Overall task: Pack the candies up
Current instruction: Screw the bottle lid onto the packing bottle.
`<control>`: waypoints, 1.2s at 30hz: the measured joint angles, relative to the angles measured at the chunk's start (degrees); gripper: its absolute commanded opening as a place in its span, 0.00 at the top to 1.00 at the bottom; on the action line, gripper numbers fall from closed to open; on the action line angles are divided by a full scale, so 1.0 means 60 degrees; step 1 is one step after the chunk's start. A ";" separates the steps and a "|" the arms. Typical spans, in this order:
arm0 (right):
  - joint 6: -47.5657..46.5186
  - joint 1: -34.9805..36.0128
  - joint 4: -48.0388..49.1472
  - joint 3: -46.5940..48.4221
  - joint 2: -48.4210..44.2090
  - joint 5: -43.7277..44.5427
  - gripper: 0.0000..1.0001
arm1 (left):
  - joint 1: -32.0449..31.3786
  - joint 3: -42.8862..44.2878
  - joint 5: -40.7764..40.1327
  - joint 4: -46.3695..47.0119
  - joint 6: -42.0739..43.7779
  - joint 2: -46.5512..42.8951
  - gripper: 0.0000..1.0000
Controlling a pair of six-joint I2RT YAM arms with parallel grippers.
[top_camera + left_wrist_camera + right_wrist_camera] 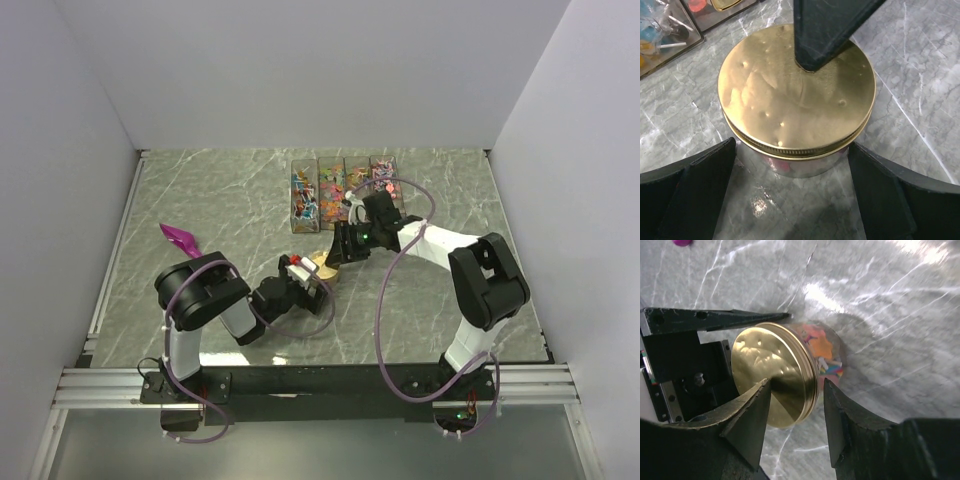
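Shiny, dimpled gold on round metal lid (790, 95) between fingers of black left tool (791, 148). Orange, pink, blue on tiny wrapped candies (824, 347) beside black right tool (796, 385). Grey with white veins across marble-patterned table (890, 315).

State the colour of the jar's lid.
The lid is shiny gold, best in left wrist view.

A grey, white-veined marble-patterned tabletop (200, 200) is boxed in by plain white panels, a back wall (320, 70), a left wall (50, 180) and a right wall (580, 150), with a silver metal rail (100, 385) along its near edge and bright glare (920, 250) on its surface in the right wrist view.
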 measured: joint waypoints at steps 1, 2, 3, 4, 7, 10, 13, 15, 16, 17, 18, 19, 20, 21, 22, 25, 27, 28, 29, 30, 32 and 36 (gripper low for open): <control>0.0066 0.0000 0.0044 -0.0080 -0.0036 -0.0051 0.48 | -0.0015 -0.0033 -0.0004 0.0033 0.0018 0.0000 0.01; 0.0124 0.0000 0.0066 -0.0142 -0.0058 -0.0102 0.48 | -0.0018 -0.0076 -0.0007 0.0076 0.0025 0.0000 0.01; 0.0186 0.0000 0.0073 -0.0178 -0.0076 -0.0138 0.48 | -0.0029 -0.0157 -0.0033 0.0168 0.0033 0.0000 0.01; 0.0219 0.0000 0.0102 -0.0211 -0.0087 -0.0160 0.48 | -0.0036 -0.0222 -0.0047 0.0244 0.0040 0.0004 0.01; 0.0310 0.0000 0.0098 -0.0248 -0.0109 -0.0222 0.48 | -0.0055 -0.0375 -0.0106 0.0576 0.0073 0.0098 0.01; 0.0390 0.0000 0.0095 -0.0270 -0.0124 -0.0233 0.48 | -0.0069 -0.0419 -0.0135 0.0841 0.0073 0.0233 0.00; 0.0459 0.0000 0.0066 -0.0291 -0.0146 -0.0244 0.48 | -0.0069 -0.0444 -0.0131 0.0914 0.0113 0.0251 0.01; 0.0474 0.0000 0.0058 -0.0295 -0.0146 -0.0251 0.47 | -0.0069 -0.0459 -0.0127 0.0936 0.0164 0.0251 0.01; 0.0484 0.0000 0.0058 -0.0295 -0.0146 -0.0251 0.45 | -0.0069 -0.0463 -0.0127 0.0951 0.0197 0.0251 0.01; 0.0492 0.0000 0.0058 -0.0299 -0.0146 -0.0248 0.42 | -0.0069 -0.0463 -0.0113 0.0954 0.0215 0.0251 0.01; 0.0488 0.0000 0.0069 -0.0339 -0.0164 -0.0244 0.39 | -0.0069 -0.0463 -0.0087 0.0958 0.0233 0.0248 0.00; 0.0492 0.0000 0.0069 -0.0404 -0.0189 -0.0244 0.37 | -0.0066 -0.0463 -0.0040 0.0958 0.0237 0.0248 0.01; 0.0510 0.0000 0.0058 -0.0459 -0.0215 -0.0244 0.32 | -0.0058 -0.0463 0.0007 0.0958 0.0244 0.0248 0.01; 0.0514 0.0000 0.0047 -0.0499 -0.0240 -0.0237 0.30 | -0.0051 -0.0463 0.0051 0.0954 0.0244 0.0248 0.01; 0.0495 0.0000 0.0029 -0.0525 -0.0262 -0.0200 0.29 | -0.0040 -0.0463 0.0098 0.0954 0.0240 0.0248 0.01; 0.0444 0.0000 -0.0087 -0.0528 -0.0284 -0.0066 0.25 | -0.0036 -0.0459 0.0178 0.0951 0.0240 0.0244 0.01; 0.0412 0.0000 -0.0149 -0.0521 -0.0299 0.0000 0.24 | 0.0029 -0.0455 0.0255 0.0943 0.0222 0.0244 0.01; 0.0390 0.0000 -0.0178 -0.0521 -0.0317 0.0029 0.24 | 0.0076 -0.0452 0.0324 0.0940 0.0219 0.0244 0.00; 0.0361 0.0000 -0.0229 -0.0506 -0.0328 0.0066 0.24 | 0.0106 -0.0452 0.0368 0.0933 0.0215 0.0240 0.01; 0.0324 0.0000 -0.0273 -0.0488 -0.0339 0.0095 0.24 | 0.0135 -0.0452 0.0401 0.0914 0.0219 0.0226 0.01; 0.0251 -0.0004 -0.0419 -0.0379 -0.0339 0.0186 0.24 | 0.0164 -0.0452 0.0393 0.0863 0.0222 0.0193 0.01; 0.0157 -0.0047 -0.0492 -0.0200 -0.0339 0.0262 0.22 | 0.0211 -0.0412 0.0372 0.0820 0.0215 0.0189 0.01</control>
